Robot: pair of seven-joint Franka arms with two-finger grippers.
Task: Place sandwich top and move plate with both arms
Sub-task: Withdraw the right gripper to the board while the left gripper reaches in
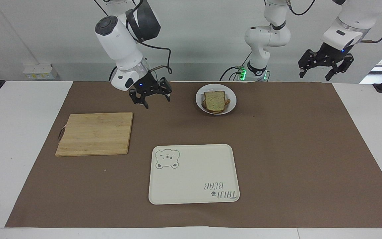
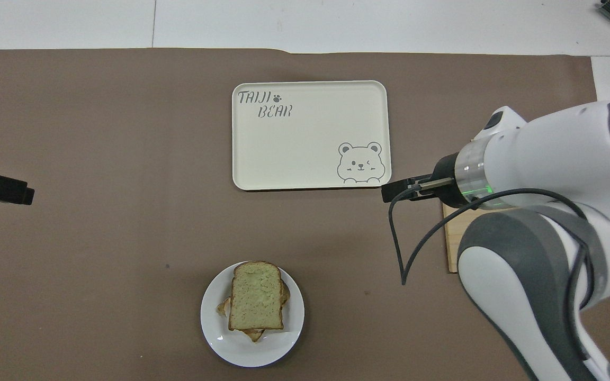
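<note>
The sandwich top (image 1: 214, 100), a pale green slice with a brown crust, lies on top of the stacked sandwich on the small white plate (image 1: 231, 105). Both also show in the overhead view, the sandwich top (image 2: 256, 296) on the plate (image 2: 294, 341). My right gripper (image 1: 154, 101) is open and empty, in the air over the brown mat between the plate and the cutting board; it also shows in the overhead view (image 2: 397, 190). My left gripper (image 1: 325, 74) is open and empty, and waits raised over the left arm's end of the table (image 2: 19, 191).
A cream bear-printed tray (image 1: 194, 199) lies farther from the robots than the plate. A wooden cutting board (image 1: 95, 132) lies toward the right arm's end, partly covered by the right arm in the overhead view (image 2: 450, 248). A brown mat (image 1: 293, 149) covers the table.
</note>
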